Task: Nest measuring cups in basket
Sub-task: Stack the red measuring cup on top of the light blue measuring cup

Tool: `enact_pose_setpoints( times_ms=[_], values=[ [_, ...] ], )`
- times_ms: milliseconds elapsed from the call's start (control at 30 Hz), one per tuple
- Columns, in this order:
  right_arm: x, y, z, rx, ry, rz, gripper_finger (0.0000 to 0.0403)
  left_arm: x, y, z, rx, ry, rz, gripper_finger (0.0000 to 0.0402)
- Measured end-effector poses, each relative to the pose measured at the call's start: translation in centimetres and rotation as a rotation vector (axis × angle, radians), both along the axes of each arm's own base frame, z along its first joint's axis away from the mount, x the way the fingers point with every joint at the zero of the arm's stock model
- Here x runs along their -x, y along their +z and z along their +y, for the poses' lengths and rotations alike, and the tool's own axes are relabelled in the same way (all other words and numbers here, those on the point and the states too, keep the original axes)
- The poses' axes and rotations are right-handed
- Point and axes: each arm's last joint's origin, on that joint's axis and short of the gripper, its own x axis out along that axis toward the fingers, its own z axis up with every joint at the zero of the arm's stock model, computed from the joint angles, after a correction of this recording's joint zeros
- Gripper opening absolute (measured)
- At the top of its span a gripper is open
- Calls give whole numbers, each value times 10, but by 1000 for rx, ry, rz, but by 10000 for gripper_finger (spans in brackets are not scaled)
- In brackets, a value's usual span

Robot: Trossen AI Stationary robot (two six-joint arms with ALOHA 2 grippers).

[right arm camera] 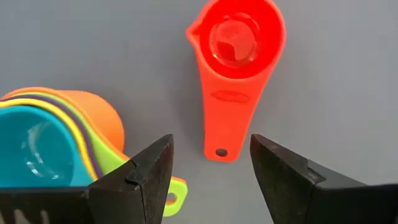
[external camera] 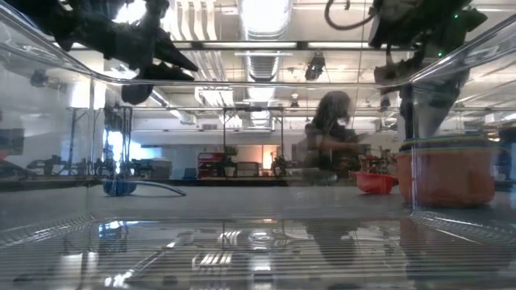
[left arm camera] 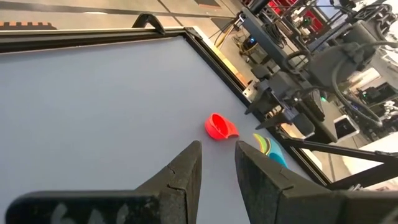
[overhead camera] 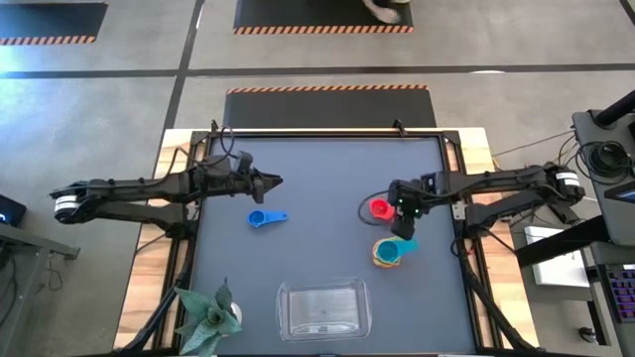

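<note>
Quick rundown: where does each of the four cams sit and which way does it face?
High: overhead, straight down; both arms, blue cup, basket.
Low: table height, looking through the basket wall; arms overhead.
Left wrist: looks across the table past the left tool, nearly closed, at the right arm.
Right wrist: looks down past the right tool, open.
Shared: red cup and nested stack show in all four.

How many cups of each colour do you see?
Red cup: 1
Blue cup: 1
Teal cup: 1
Yellow cup: 1
Purple cup: 1
Green cup: 1
Orange cup: 1
Total: 7
</note>
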Motion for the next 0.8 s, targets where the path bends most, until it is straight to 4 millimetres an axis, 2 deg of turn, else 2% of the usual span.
enact_pose_setpoints(
  times_ms=[300, 633, 800],
  values=[
    [0, -12, -13, -10, -59, -17, 207, -3, 0, 1, 1, 1, -13, 79],
    [-12, -32, -16, -16, -59, 47, 318, -4, 0, 1, 3, 0, -20, 79],
    [-24, -44, -18, -11, -62, 36, 355, -4, 0, 1, 7, -7, -20, 79]
  ],
)
